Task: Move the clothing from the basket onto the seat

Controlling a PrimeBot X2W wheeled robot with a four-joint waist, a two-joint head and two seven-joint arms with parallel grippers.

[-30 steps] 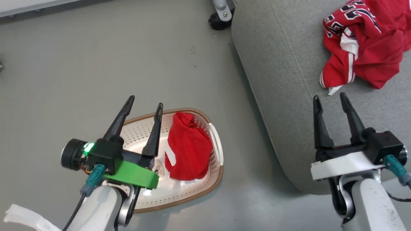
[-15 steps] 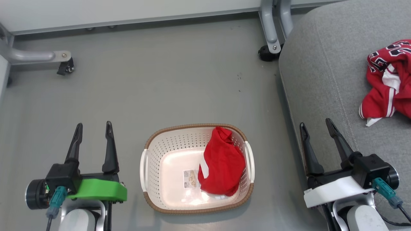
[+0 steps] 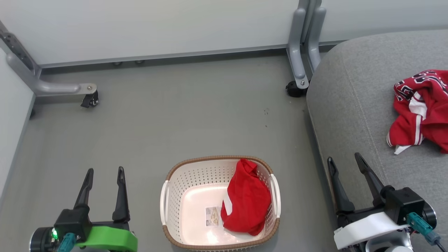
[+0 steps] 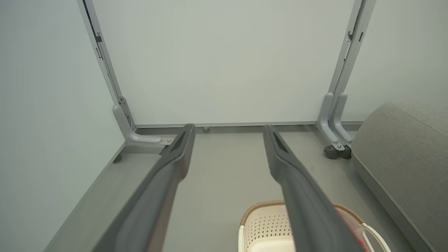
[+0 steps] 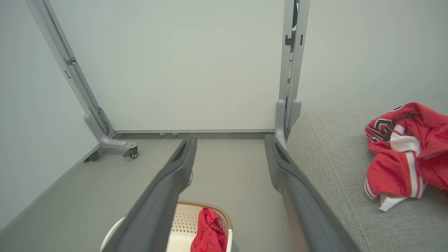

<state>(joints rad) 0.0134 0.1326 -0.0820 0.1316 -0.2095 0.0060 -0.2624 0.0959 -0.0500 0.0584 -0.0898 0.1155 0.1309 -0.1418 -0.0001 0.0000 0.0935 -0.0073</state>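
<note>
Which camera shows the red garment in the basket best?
Head view: the whole red garment shows, lying against the basket's right side. Right wrist view catches its top part at the bottom edge; left wrist view hides nearly all of it behind a finger.

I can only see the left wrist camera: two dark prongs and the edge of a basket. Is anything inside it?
Observer: Yes, a plain red garment lies bunched against the right side of the basket.
Operator: Is anything on that grey seat?
Observer: A red jersey with white stripes lies crumpled on the seat.
Operator: And the other arm?
Observer: The right gripper is open and holds nothing, near the seat's edge.
</note>
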